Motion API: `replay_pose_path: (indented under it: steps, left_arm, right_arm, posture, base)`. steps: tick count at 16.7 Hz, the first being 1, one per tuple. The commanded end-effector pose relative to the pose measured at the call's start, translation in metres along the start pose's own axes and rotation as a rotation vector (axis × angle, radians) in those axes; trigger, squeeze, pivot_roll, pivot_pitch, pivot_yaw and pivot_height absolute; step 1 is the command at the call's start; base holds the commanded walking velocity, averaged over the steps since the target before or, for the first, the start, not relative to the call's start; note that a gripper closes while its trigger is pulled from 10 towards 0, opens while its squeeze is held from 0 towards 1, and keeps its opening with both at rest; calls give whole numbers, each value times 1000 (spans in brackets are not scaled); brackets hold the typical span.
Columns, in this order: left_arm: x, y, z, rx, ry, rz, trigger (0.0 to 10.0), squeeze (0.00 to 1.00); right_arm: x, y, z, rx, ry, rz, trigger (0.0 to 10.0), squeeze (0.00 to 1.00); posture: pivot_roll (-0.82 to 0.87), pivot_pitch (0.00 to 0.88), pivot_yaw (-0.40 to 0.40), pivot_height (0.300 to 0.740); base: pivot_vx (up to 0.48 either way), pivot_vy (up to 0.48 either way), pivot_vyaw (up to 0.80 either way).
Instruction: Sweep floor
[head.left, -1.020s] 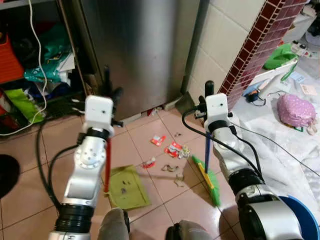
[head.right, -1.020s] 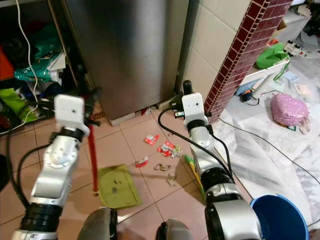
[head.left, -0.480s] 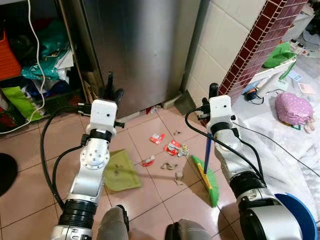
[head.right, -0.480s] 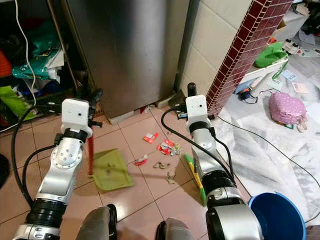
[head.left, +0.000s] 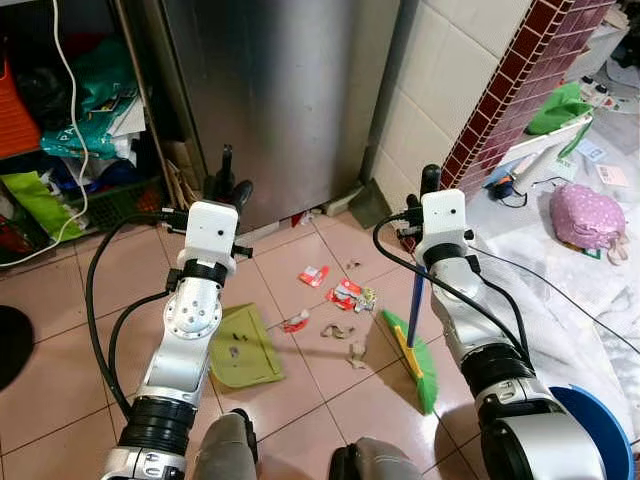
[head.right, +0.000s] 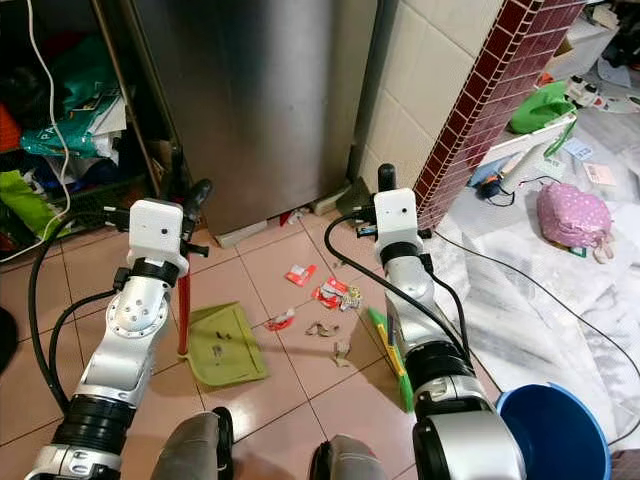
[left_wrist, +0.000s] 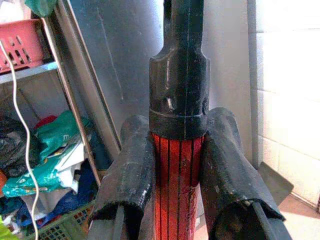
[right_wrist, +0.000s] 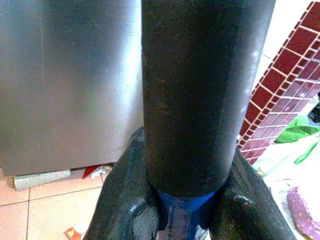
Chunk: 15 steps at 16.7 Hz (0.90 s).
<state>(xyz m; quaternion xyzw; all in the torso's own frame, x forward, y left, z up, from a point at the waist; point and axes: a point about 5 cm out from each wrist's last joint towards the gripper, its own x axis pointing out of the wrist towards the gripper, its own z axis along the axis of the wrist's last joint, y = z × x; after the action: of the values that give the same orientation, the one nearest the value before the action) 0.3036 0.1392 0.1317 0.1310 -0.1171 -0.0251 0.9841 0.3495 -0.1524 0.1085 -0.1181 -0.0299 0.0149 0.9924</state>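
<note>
My left gripper (head.left: 225, 186) is shut on the red handle (head.right: 183, 315) of a green dustpan (head.left: 243, 348), just below its black grip (left_wrist: 179, 90). The pan lies on the pink tiles with a few scraps in it. My right gripper (head.left: 428, 188) is shut on the blue handle (head.left: 414, 305) of a broom, under its black top (right_wrist: 200, 90). The green broom head (head.left: 418, 358) rests on the floor to the right of the litter. Red wrappers (head.left: 345, 296) and pale scraps (head.left: 342, 334) lie between pan and broom.
A steel fridge (head.left: 280, 90) stands ahead, with a cluttered shelf (head.left: 70, 130) to its left. At right are a tiled wall with a red brick edge (head.left: 500, 110), cables, a pink bag (head.left: 590, 215) and a blue bucket (head.left: 600, 430).
My left arm has shifted the dustpan a little forward and left. The broom has hardly moved. The camera shifted slightly.
</note>
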Motion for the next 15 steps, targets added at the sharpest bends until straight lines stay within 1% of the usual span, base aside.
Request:
replay_pose_path:
  steps: [1,13,15]
  left_arm:
    - [6,1,13,12,-74,-2,10000,0]
    - [8,3,13,14,-79,-5,10000,0]
    - [7,3,13,12,-72,2,10000,0]
  right_arm:
    - [0,-5,2,4,-5,-14,10000,0]
    - [1,-3,4,14,-11,-9,10000,0]
    - [0,-4,4,17,-10,-9,10000,0]
  posture:
    - [29,137,-91,740]
    - [27,140,-85,740]
    - [25,140,-84,740]
  base:
    - [292,0,0]
    - [320,0,0]
    - [0,0,0]
